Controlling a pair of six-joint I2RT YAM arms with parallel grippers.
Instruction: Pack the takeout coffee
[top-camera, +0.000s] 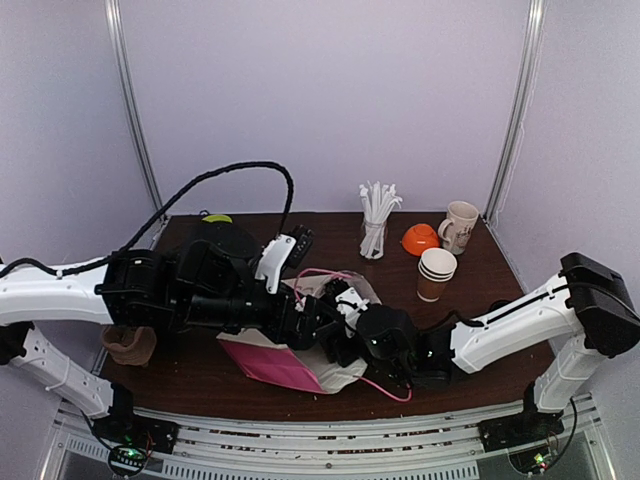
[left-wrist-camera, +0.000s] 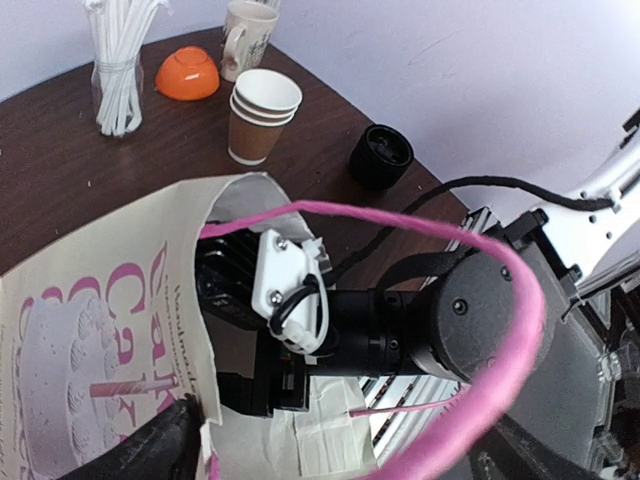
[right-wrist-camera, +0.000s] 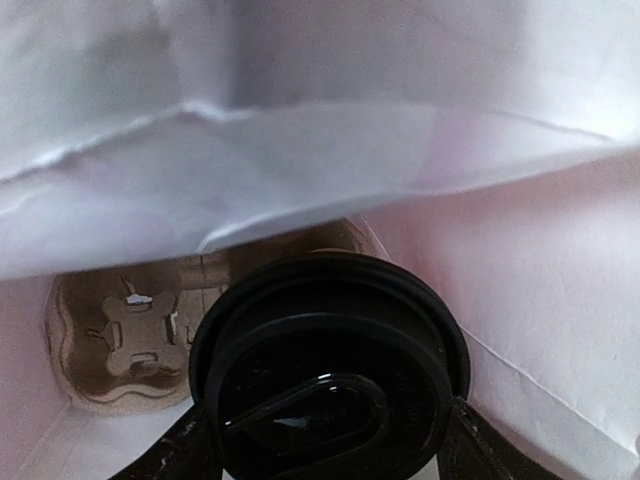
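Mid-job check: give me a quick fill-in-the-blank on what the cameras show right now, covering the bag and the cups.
1. The right hand, inside the paper bag, grips a takeout coffee cup whose lid is ____.
2. The bag's cord handle is ____.
3. The stack of paper cups stands next to the ____ bowl.

Missing words: black; pink; orange.

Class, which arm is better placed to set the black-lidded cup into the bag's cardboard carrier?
Right: the right gripper holds the black-lidded takeout cup inside the printed paper bag; the left gripper is open at its edge.
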